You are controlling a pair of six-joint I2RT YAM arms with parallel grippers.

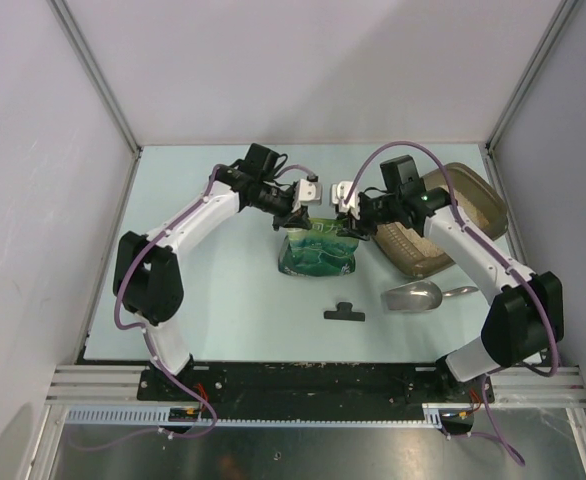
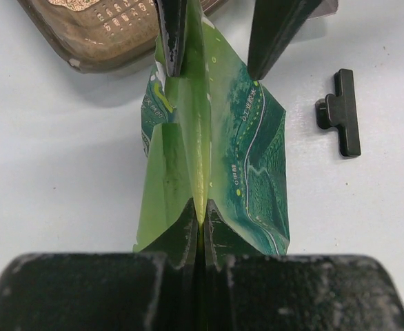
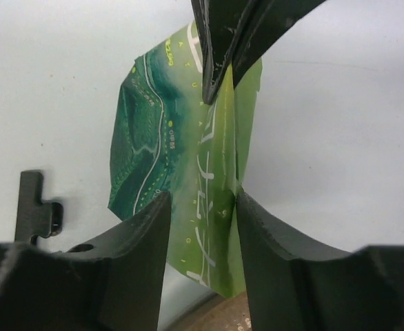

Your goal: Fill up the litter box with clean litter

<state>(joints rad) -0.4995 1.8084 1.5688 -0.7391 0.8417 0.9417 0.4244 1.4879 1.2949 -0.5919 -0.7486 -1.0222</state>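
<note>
Litter box: shallow brown translucent plastic tray point(image 1: 413, 260), on the bench just right of the pouch; pale beige sandy litter point(image 1: 473, 205) shows inside.
Pouch: green printed soft bag point(image 1: 318, 255), upright mid-bench; probably limp, bottom-heavy and slick, so best taken by its top corners.
Left fingers point(image 2: 185, 234): pinched on the pouch's top edge.
Right fingers point(image 3: 143, 234): apart, astride the opposite top edge.
Count: one tray, one pouch, one silver metal scoop point(image 1: 413, 296), one black clip point(image 1: 344, 313).

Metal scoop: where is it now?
Top view: the metal scoop lies on the table right of centre, just on the near side of the litter box, with the black clip to its left.
</note>
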